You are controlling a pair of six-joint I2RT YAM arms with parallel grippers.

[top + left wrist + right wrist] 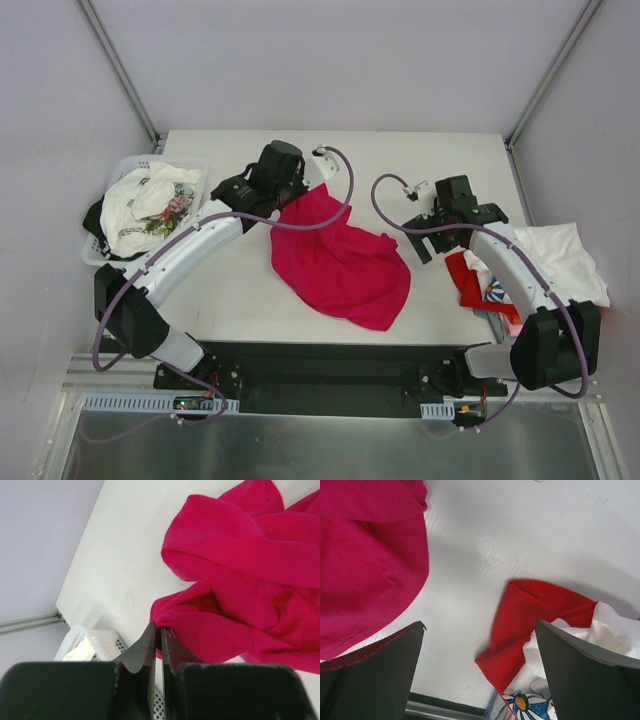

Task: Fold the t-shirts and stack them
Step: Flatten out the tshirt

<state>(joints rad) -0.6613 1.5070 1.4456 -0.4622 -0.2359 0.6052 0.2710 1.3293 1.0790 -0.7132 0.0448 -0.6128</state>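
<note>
A crimson-magenta t-shirt [340, 262] lies crumpled in the middle of the white table [240, 290]. My left gripper [284, 203] is shut on a fold at its far left edge; in the left wrist view the jaws [160, 630] pinch the cloth [240, 590]. My right gripper [447, 235] hangs open over bare table, between the magenta t-shirt [365, 570] and a red t-shirt [530, 615], with nothing held [481, 625]. The red t-shirt [468, 282] lies with a white printed t-shirt [540, 680] and a white one [560, 255] at the right.
A white plastic basket [112, 178] stands at the table's far left, holding a white printed t-shirt [150, 205] and dark cloth [93, 218]. The same basket [95, 642] shows behind the left fingers. Metal frame posts rise at the table's back corners.
</note>
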